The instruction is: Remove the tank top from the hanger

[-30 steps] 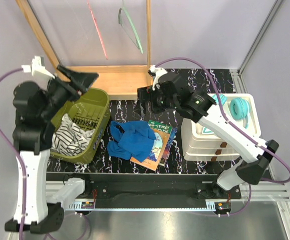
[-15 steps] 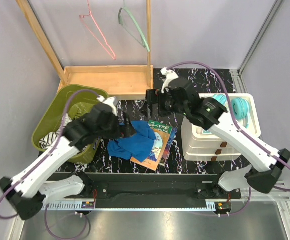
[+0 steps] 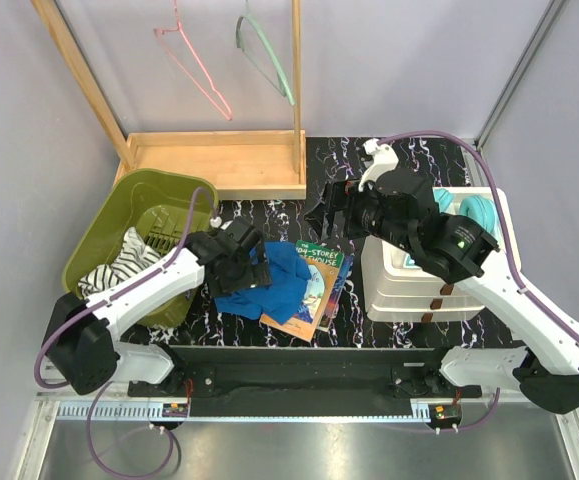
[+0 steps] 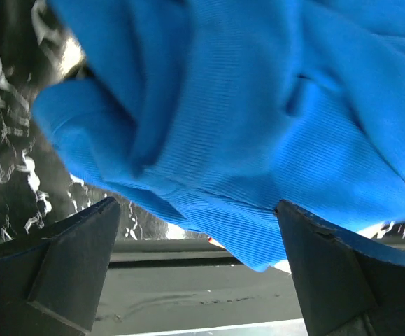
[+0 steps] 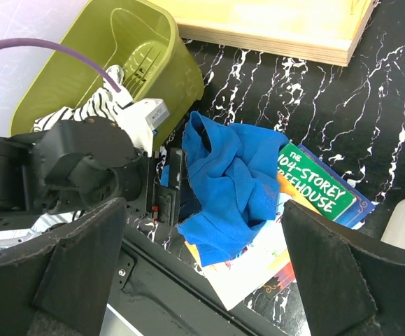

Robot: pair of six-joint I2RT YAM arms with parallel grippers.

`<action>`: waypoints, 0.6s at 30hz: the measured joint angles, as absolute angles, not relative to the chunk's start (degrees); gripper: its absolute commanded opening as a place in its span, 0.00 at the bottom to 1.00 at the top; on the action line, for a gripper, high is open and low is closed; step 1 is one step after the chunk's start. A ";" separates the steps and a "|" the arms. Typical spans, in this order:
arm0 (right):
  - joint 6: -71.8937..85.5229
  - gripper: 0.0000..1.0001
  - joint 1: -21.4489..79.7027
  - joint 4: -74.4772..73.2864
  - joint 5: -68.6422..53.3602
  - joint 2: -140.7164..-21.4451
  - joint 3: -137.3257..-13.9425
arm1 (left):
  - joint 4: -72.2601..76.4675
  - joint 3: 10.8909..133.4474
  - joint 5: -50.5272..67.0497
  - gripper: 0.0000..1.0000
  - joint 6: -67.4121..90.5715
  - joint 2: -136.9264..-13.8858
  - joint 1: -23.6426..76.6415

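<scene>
The blue tank top (image 3: pixel 274 280) lies crumpled on the black table, partly over a book, off any hanger. A pink hanger (image 3: pixel 191 55) and a green hanger (image 3: pixel 266 55) hang bare on the wooden rack at the back. My left gripper (image 3: pixel 257 268) is low at the top's left edge, jaws open wide. In the left wrist view the blue fabric (image 4: pixel 244 105) fills the frame just past the left gripper (image 4: pixel 196 210). My right gripper (image 3: pixel 329 205) hovers open above the table, right of the top. The right wrist view looks down past the right gripper (image 5: pixel 203 210) at the tank top (image 5: pixel 233 182).
A green basket (image 3: pixel 99 240) holding a striped cloth (image 3: pixel 119 270) stands at the left. The book (image 3: pixel 314 290) lies under the top's right side. A white drawer unit (image 3: pixel 409 280) with teal headphones (image 3: pixel 477 215) is at the right. The rack's wooden base (image 3: pixel 219 160) is behind.
My left arm swung down from above the basket to the tank top on the table and its jaws opened wider. My right arm drew back to the right, still open.
</scene>
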State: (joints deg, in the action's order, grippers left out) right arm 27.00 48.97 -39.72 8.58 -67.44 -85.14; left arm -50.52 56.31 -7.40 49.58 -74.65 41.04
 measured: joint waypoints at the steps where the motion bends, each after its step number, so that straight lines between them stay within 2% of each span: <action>1: 27.09 1.00 48.97 -39.75 8.60 -67.46 -85.08 | -51.00 56.01 -7.46 0.99 51.03 -74.96 40.66; 11: 28.49 1.00 48.97 -39.88 8.43 -67.46 -84.36 | -45.32 48.42 -5.74 0.99 65.10 -72.97 34.81; 13: 28.82 1.00 48.97 -40.03 8.29 -67.46 -84.18 | -43.62 48.36 -6.35 0.92 66.85 -73.32 34.81; 18: 29.28 1.00 48.97 -40.21 7.84 -67.46 -84.14 | -40.62 49.15 -8.16 0.84 69.43 -75.77 34.81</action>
State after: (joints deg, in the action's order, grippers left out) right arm 29.28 48.97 -40.21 7.84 -67.46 -84.14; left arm -40.62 49.15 -8.16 69.43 -75.77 34.81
